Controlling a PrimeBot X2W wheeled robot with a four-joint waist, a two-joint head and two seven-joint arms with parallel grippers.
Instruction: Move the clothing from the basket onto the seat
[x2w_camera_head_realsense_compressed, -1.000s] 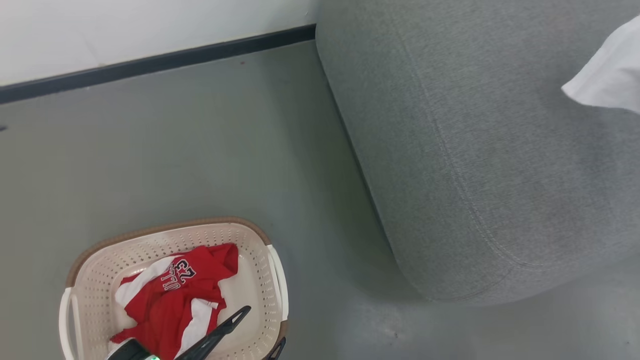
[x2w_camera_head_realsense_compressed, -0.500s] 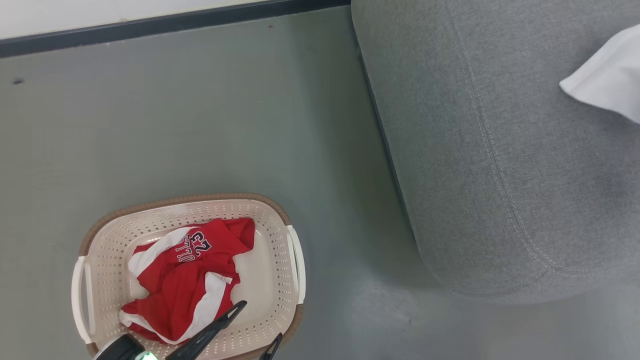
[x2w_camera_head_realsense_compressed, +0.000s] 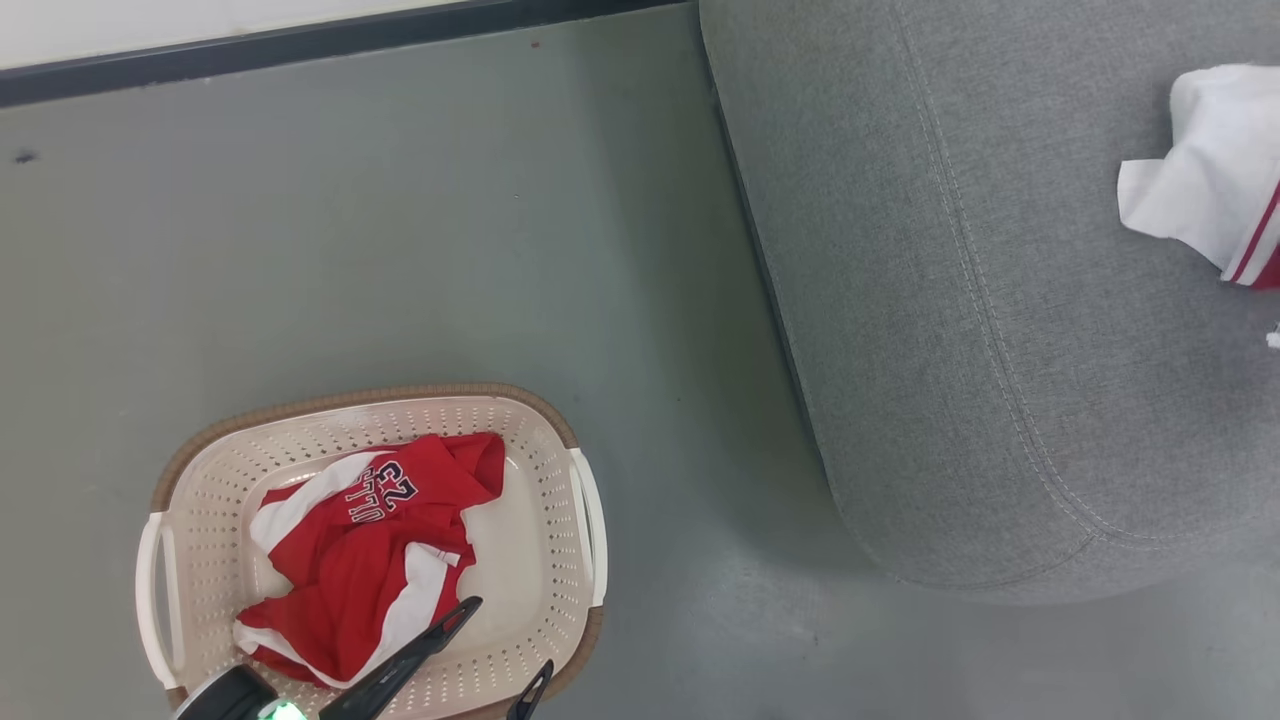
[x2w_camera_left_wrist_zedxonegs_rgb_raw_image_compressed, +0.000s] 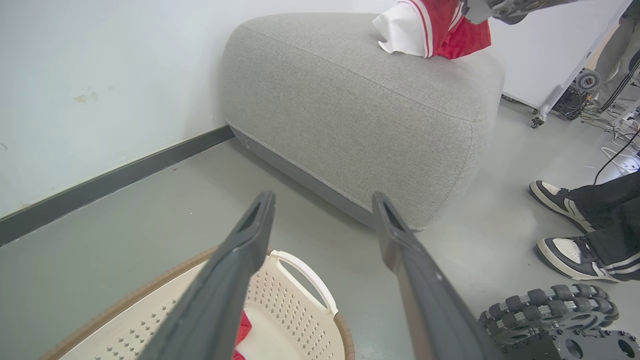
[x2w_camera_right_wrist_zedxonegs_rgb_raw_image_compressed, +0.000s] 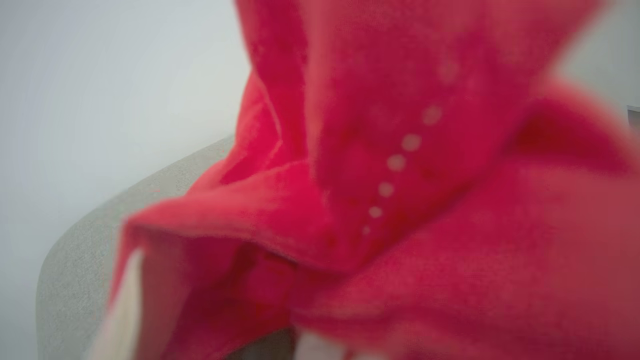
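While the right hand (x2w_camera_left_wrist_zedxonegs_rgb_raw_image_compressed: 487, 10) stays clamped on a red-and-white garment (x2w_camera_left_wrist_zedxonegs_rgb_raw_image_compressed: 440, 35), bunched red cloth presses against its wrist camera and hides the fingers. In the left wrist view that garment hangs from the hand with its lower folds touching the far top of the seat (x2w_camera_left_wrist_zedxonegs_rgb_raw_image_compressed: 350, 100).

This is what has changed. A second ago the head view had only a plain white flap at its right edge; now the flap is crumpled lower over the cushion and its red-and-white striped trim has come into sight. The head camera also shifted over that second, so the slide of seat and basket (x2w_camera_head_realsense_compressed: 540, 470) across the picture is not their own move.

By my reading, this piece is all but delivered and wants only a release.

The left hand (x2w_camera_left_wrist_zedxonegs_rgb_raw_image_compressed: 322, 200) hovers over the basket's near rim as before, jaws wide apart and holding nothing. One dark finger crosses the hem of the jersey (x2w_camera_head_realsense_compressed: 350, 580) in the head view, though I cannot tell whether it touches.

That jersey, with its dark lettering and 23, lies in the basket on the floor (x2w_camera_head_realsense_compressed: 400, 250) in the same folds, well apart from the seat. About half the job remains.
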